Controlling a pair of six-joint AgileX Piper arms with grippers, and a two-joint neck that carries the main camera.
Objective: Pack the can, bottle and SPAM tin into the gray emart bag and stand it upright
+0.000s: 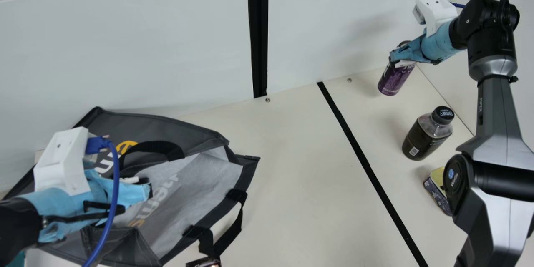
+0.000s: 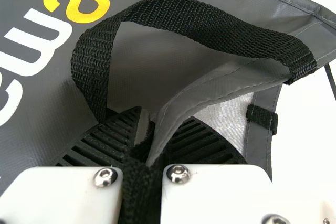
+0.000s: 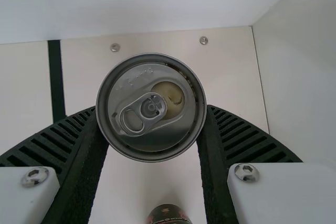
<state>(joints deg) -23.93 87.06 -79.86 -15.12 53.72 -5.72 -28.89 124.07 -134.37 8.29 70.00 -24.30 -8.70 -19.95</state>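
there's one can (image 1: 394,79), one bottle (image 1: 422,138), one tin (image 1: 436,194), one bag (image 1: 200,179) and two arms (image 1: 496,104).

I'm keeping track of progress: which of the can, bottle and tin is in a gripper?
The purple can, gripped by the right gripper; the bottle and tin rest ungripped on the table.

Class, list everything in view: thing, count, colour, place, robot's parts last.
Bag: one, gray, black handles, lying at left
Can: one, purple, right
Bottle: one, dark, black cap, right
Tin: one, dark, yellowish top, partly behind right arm
Small item: one, dark, by a bag handle, kind unclear
Table: one, cream, underneath
Wall: white, behind
Strips: two, black, on table and wall
Screws: at least three, silver, table's far edge
Arms: two, mostly black, left and right
End effectors: two, black fingers, left gripping bag, right gripping can
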